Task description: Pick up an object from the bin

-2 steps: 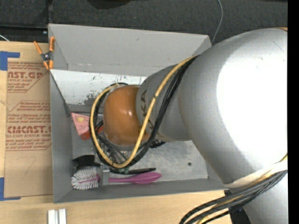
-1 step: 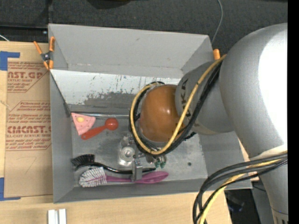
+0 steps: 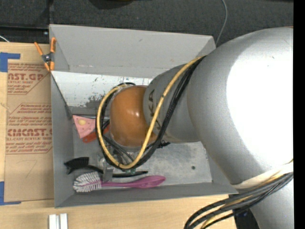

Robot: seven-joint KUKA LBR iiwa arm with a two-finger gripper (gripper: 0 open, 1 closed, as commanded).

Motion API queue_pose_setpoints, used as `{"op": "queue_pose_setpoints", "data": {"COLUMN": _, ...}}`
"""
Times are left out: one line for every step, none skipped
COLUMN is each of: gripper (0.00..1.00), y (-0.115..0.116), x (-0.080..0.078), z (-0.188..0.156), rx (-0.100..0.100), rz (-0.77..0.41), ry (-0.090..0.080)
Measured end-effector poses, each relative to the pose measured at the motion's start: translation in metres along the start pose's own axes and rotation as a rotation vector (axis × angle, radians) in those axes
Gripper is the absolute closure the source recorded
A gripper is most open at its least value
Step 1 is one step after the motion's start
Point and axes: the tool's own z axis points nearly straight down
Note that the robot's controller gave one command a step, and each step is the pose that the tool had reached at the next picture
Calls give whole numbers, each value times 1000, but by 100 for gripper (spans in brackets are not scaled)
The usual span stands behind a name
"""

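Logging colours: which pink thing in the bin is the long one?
The purple-pink brush along the bin's bottom edge; the pink wedge is short.

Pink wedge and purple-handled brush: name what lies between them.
Camera view: a small black piece lies between the pink wedge and the brush head.

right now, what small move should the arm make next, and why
Probably a short drop straight down: the gripper hangs low over the middle of the bin, beside the pink wedge. The black clip lies just to the view's left, so I'd avoid drifting that way.
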Motion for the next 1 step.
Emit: {"op": "queue_pose_setpoints", "data": {"gripper": 100, "y": 0, "x": 0, "z": 0, "rx": 0, "rz": 0, "ry": 0}}
